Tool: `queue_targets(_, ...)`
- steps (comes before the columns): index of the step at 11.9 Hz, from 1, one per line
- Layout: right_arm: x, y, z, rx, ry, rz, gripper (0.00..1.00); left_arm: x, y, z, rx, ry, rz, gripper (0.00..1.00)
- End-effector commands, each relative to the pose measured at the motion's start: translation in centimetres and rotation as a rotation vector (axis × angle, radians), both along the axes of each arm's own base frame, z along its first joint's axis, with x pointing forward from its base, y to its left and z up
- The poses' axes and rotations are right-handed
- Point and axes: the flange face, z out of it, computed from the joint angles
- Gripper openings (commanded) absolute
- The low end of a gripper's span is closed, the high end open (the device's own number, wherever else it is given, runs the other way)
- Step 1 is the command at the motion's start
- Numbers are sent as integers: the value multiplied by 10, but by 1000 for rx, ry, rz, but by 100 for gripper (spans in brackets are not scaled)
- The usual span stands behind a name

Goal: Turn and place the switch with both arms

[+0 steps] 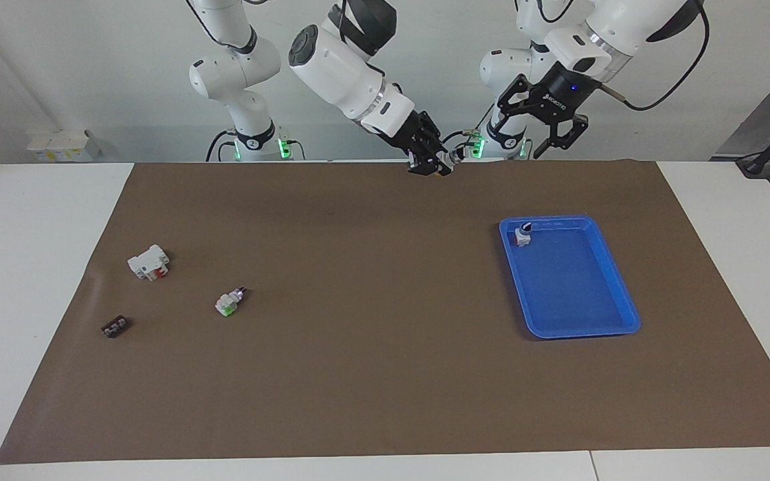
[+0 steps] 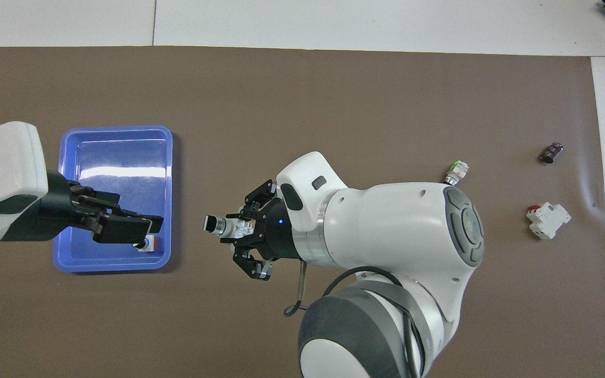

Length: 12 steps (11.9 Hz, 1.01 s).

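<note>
My right gripper (image 1: 433,164) is shut on a tiny white switch (image 2: 235,228) and holds it up over the middle of the brown mat. The switch's black knob (image 2: 210,223) points toward the blue tray (image 1: 615,331), and a bit of orange shows between the fingers. A second small white switch (image 1: 523,234), with a black-and-white knob and a red-orange block, lies in the tray's corner nearest the robots. My left gripper (image 1: 516,142) is open and empty, raised above that corner. In the overhead view it (image 2: 151,230) partly covers this switch (image 2: 148,245).
Toward the right arm's end of the mat lie a white switch with a green block (image 1: 228,304), a larger white block with red (image 1: 149,262) and a small black part (image 1: 115,327). They also show in the overhead view.
</note>
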Motion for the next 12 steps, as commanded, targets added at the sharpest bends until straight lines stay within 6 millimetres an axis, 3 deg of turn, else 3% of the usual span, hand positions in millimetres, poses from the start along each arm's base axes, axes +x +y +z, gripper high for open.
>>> queue_targets(1, -2, -4, 8, 24, 22, -10, 0, -17, -14, -2, -41, 20, 111, 79)
queue_targets(3, -2, -4, 9, 25, 18, -10, 0, -24, -32, -2, -47, 92, 226, 72)
queue_targets(5, -2, -5, 9, 25, 20, -12, 0, -26, -34, -5, -90, 156, 331, 67)
queue_targets(8, -4, -3, 10, 25, 22, -8, 0, -32, -45, -8, -96, 152, 323, 67)
queue_targets(12, -3, -4, 10, 25, 21, -10, 0, -29, -47, -19, -104, 151, 385, 57)
